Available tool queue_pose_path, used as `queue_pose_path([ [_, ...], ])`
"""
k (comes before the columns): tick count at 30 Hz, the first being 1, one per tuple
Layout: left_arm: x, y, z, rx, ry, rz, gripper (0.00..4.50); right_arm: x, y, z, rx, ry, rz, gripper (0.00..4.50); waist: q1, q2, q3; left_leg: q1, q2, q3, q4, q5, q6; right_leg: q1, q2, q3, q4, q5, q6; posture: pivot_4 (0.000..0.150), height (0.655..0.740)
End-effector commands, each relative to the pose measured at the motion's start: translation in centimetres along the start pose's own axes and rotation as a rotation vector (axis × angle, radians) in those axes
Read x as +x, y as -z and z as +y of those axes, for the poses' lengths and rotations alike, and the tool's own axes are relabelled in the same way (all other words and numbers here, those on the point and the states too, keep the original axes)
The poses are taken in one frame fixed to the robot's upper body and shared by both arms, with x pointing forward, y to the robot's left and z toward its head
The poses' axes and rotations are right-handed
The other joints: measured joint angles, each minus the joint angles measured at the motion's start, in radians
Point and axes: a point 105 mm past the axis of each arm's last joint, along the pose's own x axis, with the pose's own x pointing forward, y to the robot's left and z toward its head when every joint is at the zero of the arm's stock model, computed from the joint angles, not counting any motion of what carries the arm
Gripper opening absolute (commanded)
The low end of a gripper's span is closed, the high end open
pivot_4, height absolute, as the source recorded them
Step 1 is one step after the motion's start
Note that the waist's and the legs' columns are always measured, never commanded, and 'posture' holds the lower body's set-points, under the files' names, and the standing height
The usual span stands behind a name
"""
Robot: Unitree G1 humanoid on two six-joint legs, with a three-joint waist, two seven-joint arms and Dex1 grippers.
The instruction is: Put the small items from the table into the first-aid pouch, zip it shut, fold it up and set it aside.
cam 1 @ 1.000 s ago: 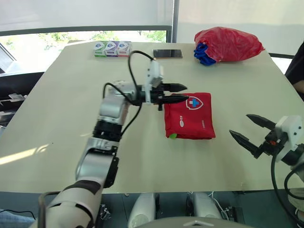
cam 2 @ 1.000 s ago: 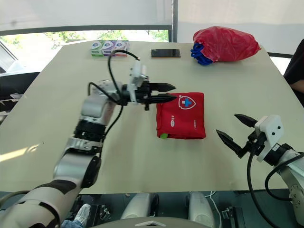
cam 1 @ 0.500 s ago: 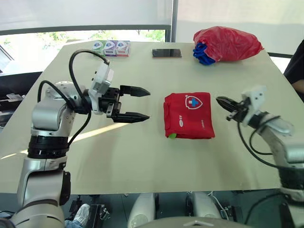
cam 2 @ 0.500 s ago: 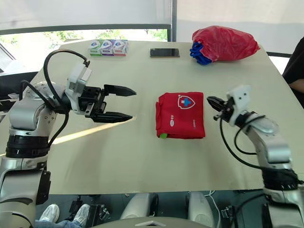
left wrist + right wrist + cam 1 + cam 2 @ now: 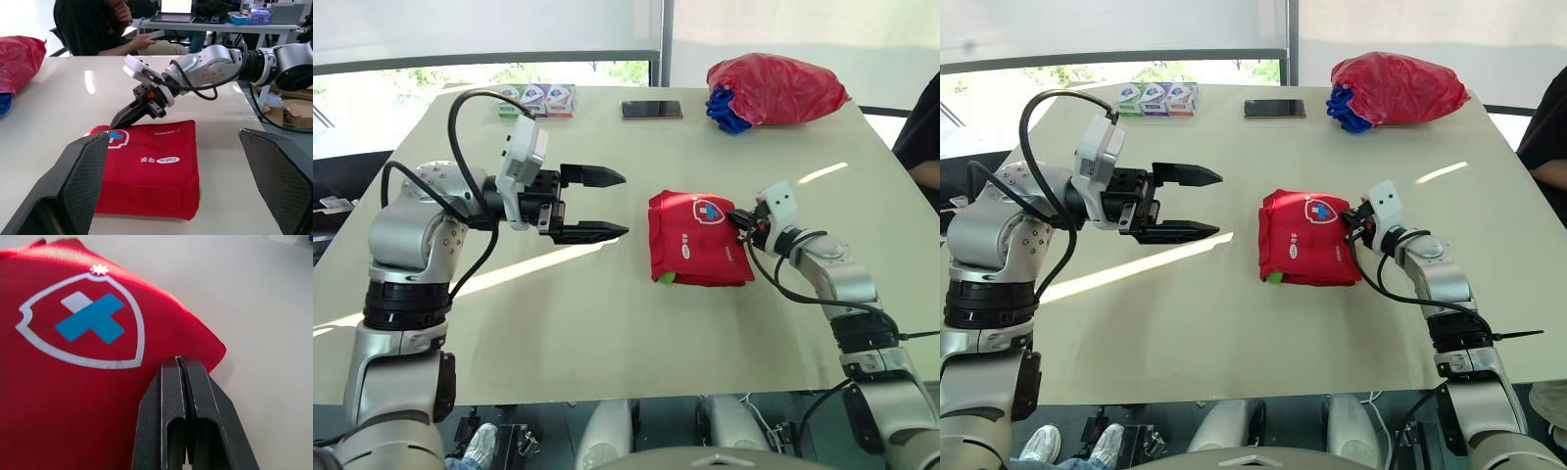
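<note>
The right gripper (image 5: pixel 735 217), 2 fingers pressed together, touched the shield-end corner of the first-aid pouch (image 5: pixel 695 240). The left gripper (image 5: pixel 626 204), fingers spread, hung well apart on its opposite side.

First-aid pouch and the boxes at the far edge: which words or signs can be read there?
On the red pouch: a white shield with a blue cross.
Its white brand print: “Cofoe”.
On the three small boxes: labels too small to read.

Table (image 5: pixel 607 323) — pouch (image 5: pixel 693 243), phone (image 5: pixel 652 109), red bag (image 5: pixel 781 86), small boxes (image 5: pixel 537 99).
</note>
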Motion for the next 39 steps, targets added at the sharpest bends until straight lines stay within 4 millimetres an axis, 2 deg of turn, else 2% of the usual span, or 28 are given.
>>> queue_pose_path([
  [1,0.2,-1.2,-0.1,0.048,0.009,-0.030,4.50,-0.1,0.3,0.7,0.012,-0.014,-0.003,0.03,-0.001,0.000,0.000,0.000,0.000,0.000,0.000,0.000,0.000,0.000,0.000,0.000,0.000,0.000,0.000,0.150,0.7400],
  [3,0.3,-1.2,-0.1,0.048,0.012,-0.034,4.50,-0.9,-0.6,-0.3,0.025,0.023,-0.040,0.03,-0.001,0.000,0.000,0.000,0.000,0.000,0.000,0.000,0.000,0.000,0.000,0.000,0.000,0.000,0.000,0.150,0.7400],
  [5,0.2,-1.2,0.0,0.045,0.012,-0.035,4.50,-2.0,-1.5,-1.5,0.115,0.050,-0.092,0.03,-0.001,0.000,0.000,0.000,0.000,0.000,0.000,0.000,0.000,0.000,0.000,0.000,0.000,0.000,0.000,0.150,0.7400],
  [8,0.2,-1.0,0.0,0.042,0.019,-0.027,4.50,-3.4,-1.9,-1.2,0.217,-0.031,-0.092,0.74,0.006,0.001,0.001,0.000,0.000,0.000,0.000,0.000,0.000,0.000,0.000,0.000,0.000,0.000,0.000,0.150,0.7400],
  [12,0.1,-1.0,0.1,0.049,0.021,-0.024,4.50,-4.5,-2.0,-0.2,0.306,-0.122,-0.065,2.59,0.006,0.001,0.000,0.000,0.000,0.000,0.000,-0.001,0.001,0.000,-0.001,0.000,0.000,0.000,0.000,0.150,0.7400],
  [13,0.0,-1.0,0.2,0.051,0.020,-0.022,4.50,-4.7,-2.0,0.2,0.318,-0.154,-0.055,3.53,0.006,0.001,0.000,0.000,0.000,0.000,0.000,-0.002,0.004,0.000,0.000,0.000,0.000,0.000,0.000,0.150,0.7400],
  [14,0.0,-0.9,0.2,0.052,0.019,-0.020,4.50,-4.8,-1.9,0.5,0.323,-0.173,-0.046,3.53,0.004,0.001,0.000,0.000,0.000,0.000,0.000,-0.002,0.004,0.000,0.000,0.000,0.000,0.000,0.000,0.150,0.7400],
  [16,-0.1,-0.7,0.1,0.055,0.017,-0.009,4.50,-4.4,-1.3,1.0,0.345,-0.182,-0.019,4.29,0.005,0.001,0.001,0.000,0.000,0.000,0.000,-0.002,0.004,0.000,0.000,0.000,0.000,0.000,0.000,0.150,0.7400],
  [20,-0.2,-0.8,0.1,0.064,0.014,-0.005,4.50,-3.4,0.9,1.3,0.349,-0.143,0.086,4.29,0.005,0.001,0.000,0.000,0.000,0.000,0.000,-0.002,0.004,0.000,0.000,0.000,0.000,0.000,0.000,0.150,0.7400],
  [24,-0.3,-0.8,0.0,0.065,0.014,-0.004,4.50,-3.0,1.2,1.8,0.400,-0.157,0.097,4.29,0.004,0.001,0.000,0.000,0.000,0.000,0.000,-0.002,0.004,0.000,0.000,0.000,0.000,0.000,0.000,0.150,0.7400],
  [27,-0.4,-0.5,0.2,0.070,0.011,0.008,4.50,-3.0,0.7,2.5,0.436,-0.195,0.069,3.44,0.001,0.000,0.000,0.000,0.000,0.000,0.000,-0.002,0.004,0.000,0.000,0.000,0.000,0.000,0.000,0.150,0.7400],
  [28,-0.4,-0.4,0.2,0.071,0.011,0.009,4.50,-3.0,0.4,2.6,0.448,-0.205,0.058,2.83,0.001,0.000,0.000,0.000,0.000,0.000,0.000,-0.002,0.004,0.000,0.000,0.000,0.000,0.000,0.000,0.150,0.7400],
  [34,-0.3,-0.1,0.4,0.083,0.011,0.014,4.50,-3.2,-1.1,1.9,0.570,-0.163,-0.051,0.15,0.001,0.000,0.000,0.000,0.000,0.000,0.000,-0.002,0.004,0.000,0.000,0.000,0.000,0.000,0.000,0.150,0.7400],
  [37,-0.1,-0.4,0.6,0.094,0.015,0.000,4.50,-3.4,-2.0,0.6,0.620,-0.086,-0.133,0.04,0.003,0.001,0.000,0.000,0.000,0.000,0.000,-0.002,0.004,0.000,0.000,0.000,0.000,0.000,0.000,0.150,0.7400],
  [39,0.0,-0.7,0.9,0.104,0.010,-0.018,4.50,-4.0,-2.1,-1.6,0.649,0.052,-0.200,0.04,0.009,0.001,0.001,0.000,0.000,0.000,0.000,-0.002,0.004,0.000,0.000,0.000,0.000,0.000,0.000,0.150,0.7400],
])
